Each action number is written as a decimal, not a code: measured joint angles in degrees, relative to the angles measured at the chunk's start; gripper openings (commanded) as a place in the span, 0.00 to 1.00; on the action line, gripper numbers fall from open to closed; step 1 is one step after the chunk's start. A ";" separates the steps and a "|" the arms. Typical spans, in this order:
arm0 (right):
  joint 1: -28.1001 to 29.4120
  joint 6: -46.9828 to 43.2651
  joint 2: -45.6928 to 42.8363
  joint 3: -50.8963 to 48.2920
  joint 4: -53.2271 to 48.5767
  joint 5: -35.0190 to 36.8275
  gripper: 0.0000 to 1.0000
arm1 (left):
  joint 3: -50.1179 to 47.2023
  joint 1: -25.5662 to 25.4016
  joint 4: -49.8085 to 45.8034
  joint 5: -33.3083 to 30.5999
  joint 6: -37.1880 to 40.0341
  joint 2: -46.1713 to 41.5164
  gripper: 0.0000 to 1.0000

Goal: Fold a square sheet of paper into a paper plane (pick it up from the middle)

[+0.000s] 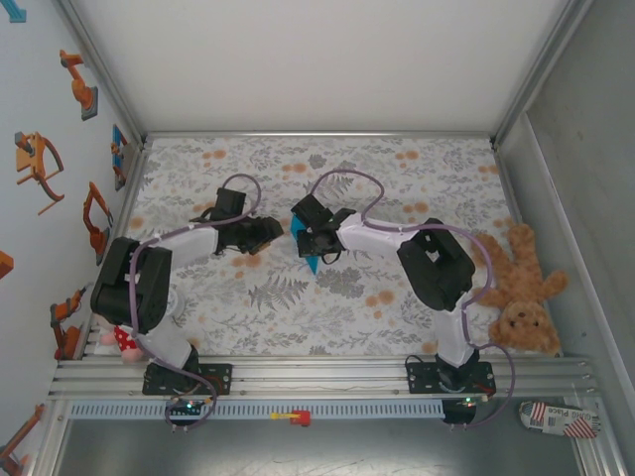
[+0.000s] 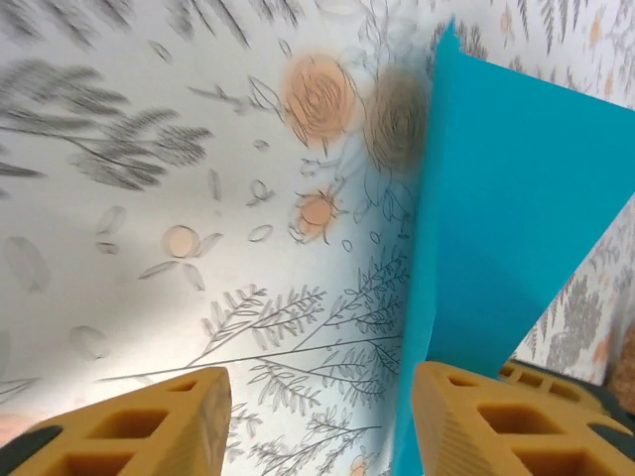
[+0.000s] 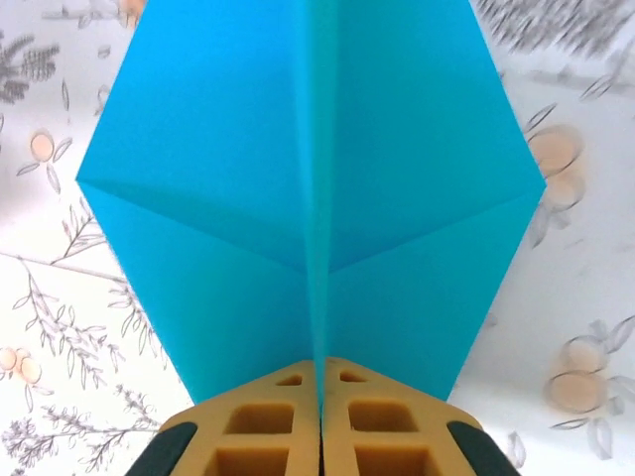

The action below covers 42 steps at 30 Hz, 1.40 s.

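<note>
The right pincer (image 3: 319, 369) is pinched shut on the centre crease of the paper plane (image 3: 417, 198) over the counter's (image 1: 417, 169) middle, so I'd hold that firm and bring the left pincer (image 2: 317, 402), jaws apart beside one wing, in squarely.

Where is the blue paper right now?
Mid-table: the right wrist view shows the blue paper pinched along its centre crease in the right gripper's shut fingers, with the open left gripper close on its left.
</note>
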 measured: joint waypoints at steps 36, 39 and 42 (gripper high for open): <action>-14.43 -9.86 11.39 14.88 -6.45 3.63 0.24 | -2.38 4.44 -11.30 -14.19 4.17 -9.77 1.00; -14.43 -9.86 11.58 15.17 -6.62 3.63 0.24 | -2.38 4.44 -11.30 -14.16 4.17 -9.73 1.00; -14.43 -9.84 11.76 15.26 -6.62 3.65 0.25 | -2.38 4.44 -11.28 -14.12 4.17 -9.62 0.99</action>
